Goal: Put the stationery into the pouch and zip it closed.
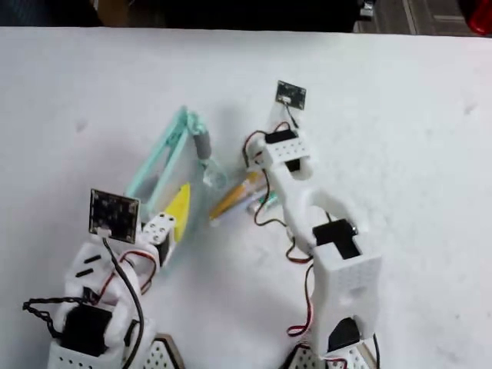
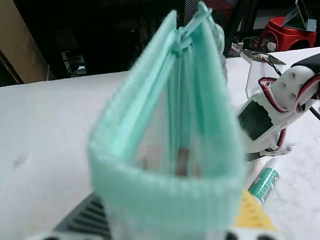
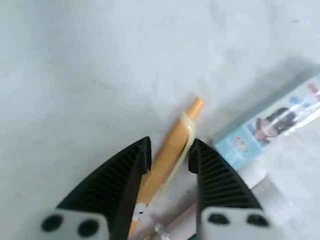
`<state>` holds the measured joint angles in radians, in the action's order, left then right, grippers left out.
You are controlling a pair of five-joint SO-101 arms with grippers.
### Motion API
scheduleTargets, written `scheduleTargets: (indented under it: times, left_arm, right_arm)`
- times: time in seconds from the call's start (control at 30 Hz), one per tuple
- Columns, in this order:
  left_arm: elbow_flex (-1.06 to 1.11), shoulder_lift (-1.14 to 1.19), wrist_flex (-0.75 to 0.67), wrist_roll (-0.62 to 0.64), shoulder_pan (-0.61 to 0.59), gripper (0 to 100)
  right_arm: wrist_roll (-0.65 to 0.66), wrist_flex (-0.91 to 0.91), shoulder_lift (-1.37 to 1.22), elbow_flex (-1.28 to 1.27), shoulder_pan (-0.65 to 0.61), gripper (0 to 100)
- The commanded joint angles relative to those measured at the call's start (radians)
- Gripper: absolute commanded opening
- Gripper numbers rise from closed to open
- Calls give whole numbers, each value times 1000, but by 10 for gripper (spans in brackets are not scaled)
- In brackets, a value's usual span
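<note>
Holding the pouch (image 1: 164, 157) by one end: the left gripper (image 1: 174, 219) is clamped on the mint-green mesh, with its yellow finger (image 1: 179, 206) against the pouch's side. The pouch stands on edge on the table (image 1: 400, 115), stretches away from that arm, and its mouth gapes. The left wrist view looks straight into it. The zipper (image 2: 176, 75) runs along the open top, and a brownish item (image 2: 182, 161) sits low inside, can't tell what it is.

The right gripper (image 3: 170, 150) is down at the table. Its black ribbed pads (image 3: 125, 175) sit one on each side of the orange pen (image 3: 182, 132), closed in on the barrel. The pen lies flat on the table, angled across the jaws, with its clip toward one pad. In the high view it sits between the two arms, near the pouch and outside it.

Other stationery on the table:
- A green tube (image 2: 263, 185) lies next to the right arm's gripper, near the pen.
- A blue-and-white labelled stick (image 3: 270, 130) lies just beside the pen's end, not touching it.
- A grey-and-clear item (image 1: 206, 157) lies by the pouch's far end. Can't tell whether it touches the pouch.
</note>
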<state>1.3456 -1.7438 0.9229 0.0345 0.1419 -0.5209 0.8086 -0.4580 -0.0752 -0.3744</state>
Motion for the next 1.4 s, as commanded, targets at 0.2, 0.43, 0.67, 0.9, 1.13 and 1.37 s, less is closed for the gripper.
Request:
scheduleTargets:
  times: [0.2,0.43,0.67,0.9,1.13,1.37]
  left_arm:
    - [-3,7,-14,5,7,199]
    - [-3,7,-14,5,7,199]
    - [-3,7,-14,5,7,199]
    - [-3,7,-14,5,7,197]
    - [-3,7,-12,5,7,196]
    - [-3,7,-12,5,8,196]
  right_arm:
    - [5,21,-7,61,-1,84]
    - [115,15,-7,61,-10,8]
    - [121,15,-7,63,-21,17]
    - [123,64,85,77,4,17]
    - [124,140,352,75,56,17]
    - [299,191,624,69,70,17]
